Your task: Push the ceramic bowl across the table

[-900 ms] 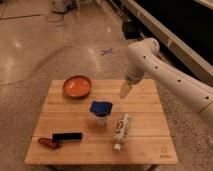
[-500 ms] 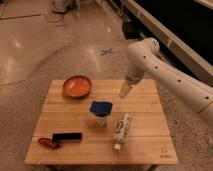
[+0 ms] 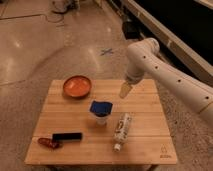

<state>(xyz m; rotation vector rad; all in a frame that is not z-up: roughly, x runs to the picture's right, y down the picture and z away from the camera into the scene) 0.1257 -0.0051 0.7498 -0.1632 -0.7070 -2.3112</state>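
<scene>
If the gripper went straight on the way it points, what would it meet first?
Probably the light bamboo-wood table top just below the gripper, not the round orange-red ceramic bowl off to its side; depth is unclear.

White segmented arm (image 3: 172,77), extends from right, elbow raised; pale gripper (image 3: 125,90) pointing down over light bamboo-wood table (image 3: 145,114), far-right area.

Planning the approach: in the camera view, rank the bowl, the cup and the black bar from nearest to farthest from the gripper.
The gripper hovers over the table, far right.
1. cup, centre
2. bowl, far left
3. black bar, near left
</scene>
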